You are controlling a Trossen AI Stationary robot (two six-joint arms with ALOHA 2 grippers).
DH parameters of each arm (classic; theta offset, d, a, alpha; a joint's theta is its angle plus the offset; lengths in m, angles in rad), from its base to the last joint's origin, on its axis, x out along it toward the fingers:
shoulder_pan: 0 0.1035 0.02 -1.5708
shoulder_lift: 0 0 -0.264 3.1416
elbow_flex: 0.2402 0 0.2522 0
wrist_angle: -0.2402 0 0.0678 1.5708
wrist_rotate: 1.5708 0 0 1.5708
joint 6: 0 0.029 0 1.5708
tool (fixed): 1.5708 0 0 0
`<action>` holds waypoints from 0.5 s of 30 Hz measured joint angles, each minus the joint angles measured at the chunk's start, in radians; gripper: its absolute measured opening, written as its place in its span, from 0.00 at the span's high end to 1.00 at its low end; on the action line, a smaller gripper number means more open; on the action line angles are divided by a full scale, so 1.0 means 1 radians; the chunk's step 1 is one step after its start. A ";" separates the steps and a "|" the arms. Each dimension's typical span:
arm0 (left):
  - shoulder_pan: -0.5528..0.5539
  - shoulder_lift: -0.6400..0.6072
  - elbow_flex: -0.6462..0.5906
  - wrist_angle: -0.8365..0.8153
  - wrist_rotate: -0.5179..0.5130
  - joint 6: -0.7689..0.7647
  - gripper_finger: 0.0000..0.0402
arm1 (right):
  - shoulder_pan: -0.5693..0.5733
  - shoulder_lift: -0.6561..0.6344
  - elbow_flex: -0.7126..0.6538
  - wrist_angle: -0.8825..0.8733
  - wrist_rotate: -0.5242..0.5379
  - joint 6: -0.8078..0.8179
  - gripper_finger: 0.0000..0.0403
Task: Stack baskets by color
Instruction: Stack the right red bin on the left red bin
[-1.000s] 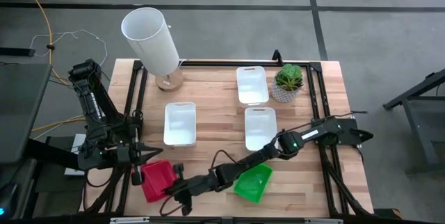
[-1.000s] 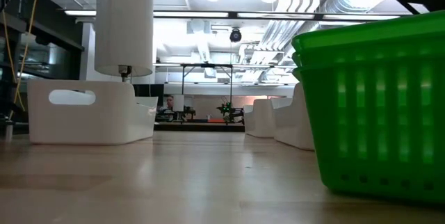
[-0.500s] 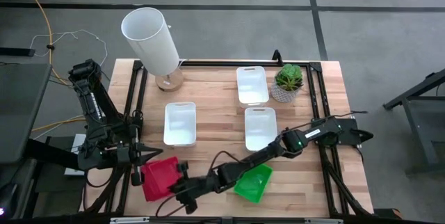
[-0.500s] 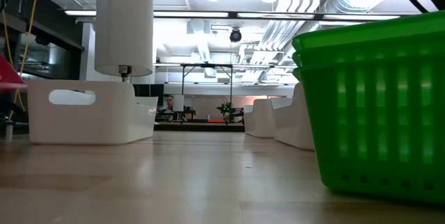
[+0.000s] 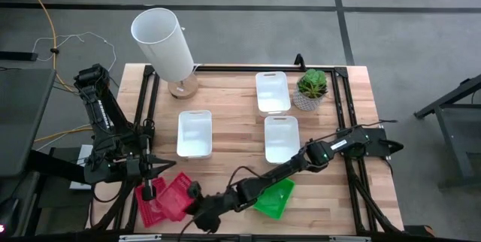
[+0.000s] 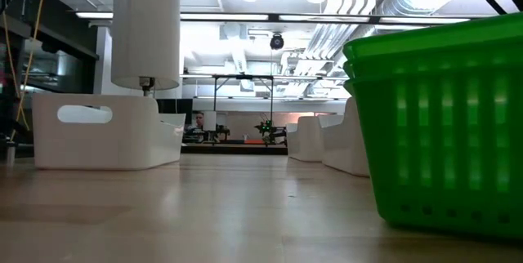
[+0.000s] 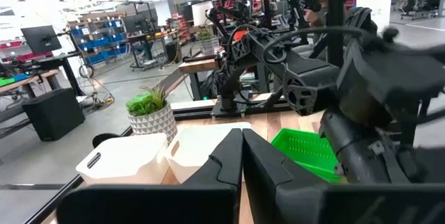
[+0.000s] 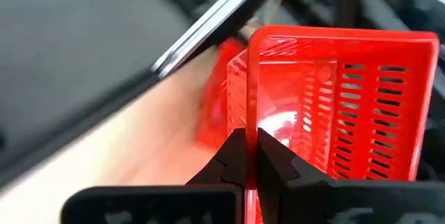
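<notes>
The table (image 5: 225, 99) fills the centre of the high view. The right arm reaches from the right edge diagonally down to the lower left. The left arm waits at the left edge.

The right gripper (image 5: 197, 210) sits at lower centre-left of the high view, just right of the red baskets (image 5: 167, 198). Its jaws are clenched on the near wall of a red basket (image 8: 334, 99); in the right wrist view the thin red rim runs between the closed fingers. The held basket appears tilted, its open side facing the camera. Its long axis runs roughly left to right in the high view. A second red basket lies just beside it to the left, overlapping or nested; which cannot be told. Judgement: the next move is to pull the held basket away from its neighbour, so it must travel up and to the right.

The left gripper (image 5: 154, 168) is clenched and empty, just above the red baskets. It is the nearest obstruction.

Other items:
- Green baskets (image 5: 273, 197), stacked, lower centre, under the right forearm.
- White baskets: one at centre-left (image 5: 195, 133), one at centre-right (image 5: 281, 137), one upper-right (image 5: 271, 91), not yet stacked.
- Cylinder (image 5: 164, 43), upper left.
- Plant (image 5: 311, 88), upper right.
</notes>
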 joint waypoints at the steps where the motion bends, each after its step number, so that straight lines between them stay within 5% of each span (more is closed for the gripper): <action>1: 0.000 0.000 0.000 0.000 0.000 -0.001 1.00 | 0.000 0.001 0.000 -0.024 -0.011 -0.024 1.00; 4: 0.000 0.000 0.000 0.000 0.010 -0.023 1.00 | 0.001 0.001 0.000 -0.061 0.022 -0.028 1.00; 8: 0.004 0.001 0.000 0.000 0.146 -0.026 1.00 | 0.021 -0.027 -0.001 -0.201 0.173 -0.054 1.00; 15: 0.112 0.040 0.000 0.004 0.249 -0.057 1.00 | 0.053 -0.183 0.000 -0.735 0.347 0.224 1.00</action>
